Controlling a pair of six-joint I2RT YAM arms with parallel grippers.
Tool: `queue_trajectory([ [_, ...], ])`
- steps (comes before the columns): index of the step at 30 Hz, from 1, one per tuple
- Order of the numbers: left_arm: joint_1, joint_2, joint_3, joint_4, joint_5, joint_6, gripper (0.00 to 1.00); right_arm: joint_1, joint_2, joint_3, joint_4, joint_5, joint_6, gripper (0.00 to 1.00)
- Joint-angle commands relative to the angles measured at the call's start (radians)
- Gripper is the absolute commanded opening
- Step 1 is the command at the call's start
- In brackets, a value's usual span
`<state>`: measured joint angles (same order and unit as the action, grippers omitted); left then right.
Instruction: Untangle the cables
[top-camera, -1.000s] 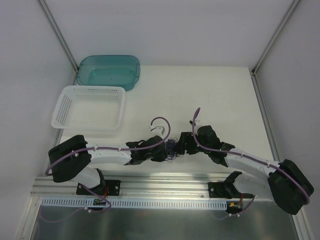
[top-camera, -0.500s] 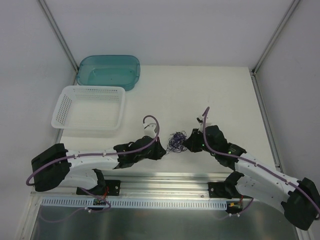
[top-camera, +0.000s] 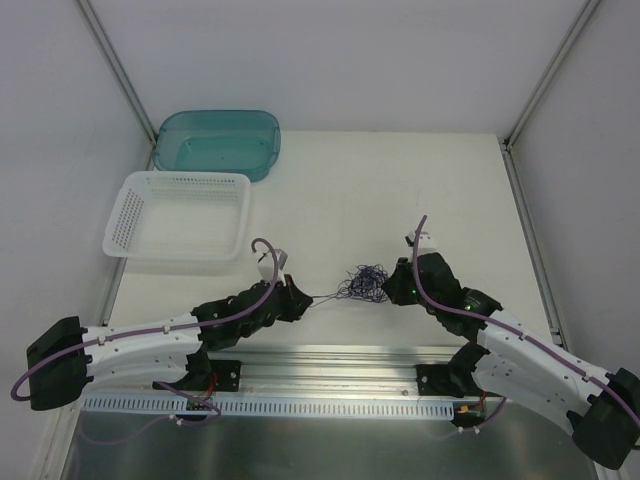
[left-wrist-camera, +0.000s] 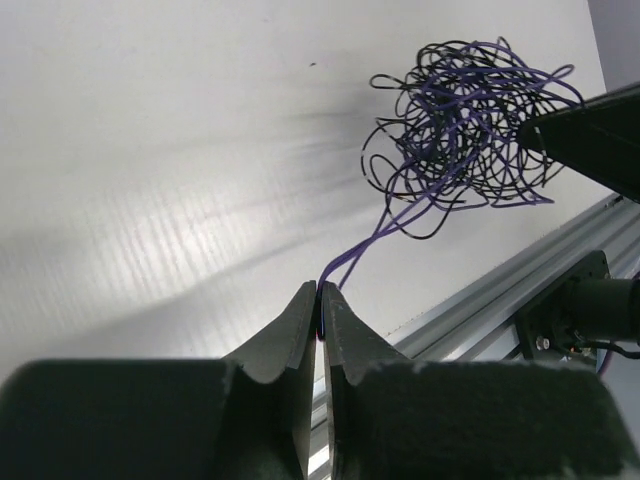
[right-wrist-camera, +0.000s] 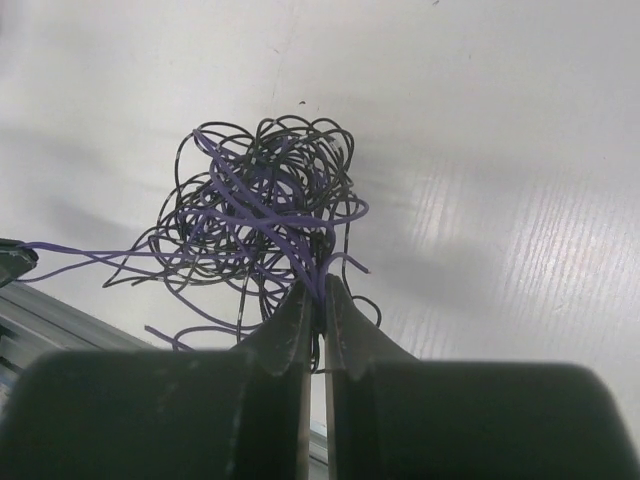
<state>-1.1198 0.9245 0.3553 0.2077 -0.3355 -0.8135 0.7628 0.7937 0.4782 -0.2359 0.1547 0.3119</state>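
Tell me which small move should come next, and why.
Probably ease the left end effector leftward, away from the right end effector. Both are shut on the cables: the left pinches purple strands leading out of the clump, the right holds the clump's edge, so parting them may loosen it.

My left arm and right arm reach forward and bend inward, so that my left hand (top-camera: 296, 297) and right hand (top-camera: 393, 290) face each other. Each hand's fingers are pressed together, pinching strands of the cables (top-camera: 362, 282).
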Motion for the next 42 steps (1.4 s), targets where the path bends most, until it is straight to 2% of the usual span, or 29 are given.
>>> queue_trajectory([
  [1, -0.005, -0.059, -0.032, -0.105, -0.106, -0.087, 0.06, -0.007, -0.010, 0.000, -0.002, 0.065, 0.009, 0.01],
  [3, -0.005, -0.069, -0.036, -0.106, -0.088, -0.099, 0.00, -0.008, -0.014, -0.001, 0.010, 0.052, 0.016, 0.01],
  [6, -0.005, -0.062, -0.015, -0.132, -0.082, -0.119, 0.01, -0.008, -0.016, 0.000, 0.000, 0.077, 0.026, 0.01],
  [7, -0.005, -0.062, -0.006, -0.169, -0.097, -0.133, 0.04, -0.008, -0.020, 0.002, -0.005, 0.091, 0.027, 0.01],
  [9, -0.002, -0.072, -0.006, -0.194, -0.109, -0.174, 0.20, -0.008, -0.028, 0.005, -0.023, 0.100, 0.032, 0.01],
  [11, 0.014, -0.095, -0.016, -0.197, -0.082, -0.193, 0.31, -0.008, -0.034, 0.007, -0.023, 0.089, 0.026, 0.01],
  [12, 0.018, -0.099, -0.015, -0.195, -0.071, -0.196, 0.52, -0.008, -0.034, 0.007, -0.017, 0.080, 0.012, 0.01],
  [13, 0.023, -0.105, -0.012, -0.194, -0.060, -0.188, 0.61, -0.008, -0.033, 0.005, -0.007, 0.051, 0.007, 0.01],
  [16, 0.025, -0.084, 0.011, -0.186, -0.017, -0.135, 0.70, -0.008, -0.021, 0.005, 0.023, 0.010, 0.012, 0.01],
  [20, 0.023, -0.001, 0.045, -0.097, 0.076, -0.035, 0.71, -0.005, -0.004, 0.011, 0.055, -0.024, 0.032, 0.01],
  [26, 0.025, 0.220, 0.163, -0.050, 0.105, 0.023, 0.70, 0.003, 0.010, 0.033, 0.075, -0.073, 0.006, 0.01],
  [28, 0.023, 0.304, 0.224, -0.047, 0.118, 0.101, 0.70, 0.006, 0.012, 0.034, 0.081, -0.096, -0.007, 0.01],
  [31, 0.026, 0.396, 0.293, -0.036, 0.139, 0.253, 0.63, 0.015, 0.015, 0.036, 0.093, -0.133, -0.039, 0.01],
  [34, 0.049, 0.465, 0.345, -0.031, 0.219, 0.371, 0.59, 0.026, 0.015, 0.039, 0.098, -0.145, -0.068, 0.01],
  [38, 0.083, 0.523, 0.376, -0.022, 0.433, 0.456, 0.52, 0.032, 0.004, 0.045, 0.093, -0.178, -0.085, 0.01],
  [42, 0.094, 0.551, 0.370, -0.022, 0.478, 0.474, 0.51, 0.032, -0.005, 0.048, 0.083, -0.168, -0.093, 0.01],
])
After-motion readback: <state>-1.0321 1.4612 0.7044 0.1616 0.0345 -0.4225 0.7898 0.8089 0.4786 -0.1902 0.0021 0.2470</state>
